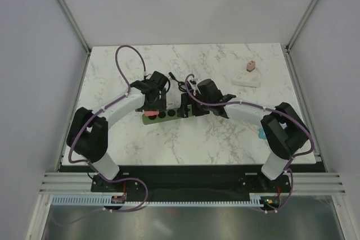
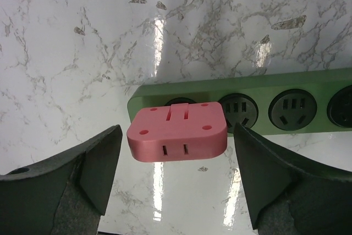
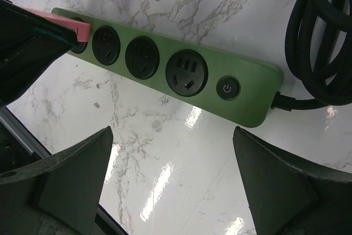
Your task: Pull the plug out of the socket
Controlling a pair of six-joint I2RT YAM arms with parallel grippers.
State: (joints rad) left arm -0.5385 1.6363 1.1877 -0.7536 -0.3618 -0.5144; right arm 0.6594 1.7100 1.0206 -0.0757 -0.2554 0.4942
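Looking from the top, both arms [image 1: 115,108] lean over the power strip [image 1: 166,117]. Left wrist: the left gripper [image 2: 177,141] is spread around the pink plug [image 2: 177,133], not touching, ready to squeeze. The plug sits pushed in at the strip's end. Right wrist: the right gripper [image 3: 171,152] is wide, empty, maybe to steady the strip.

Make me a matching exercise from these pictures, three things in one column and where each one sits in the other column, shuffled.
Things:
1. pink plug
2. black cord
3. power button

Places:
A. beside the last socket, at the green strip's cord end
B. over the strip's opposite end socket, between the left gripper's fingers
C. coiled just past the strip's button end

Pairs: 1-B, 2-C, 3-A
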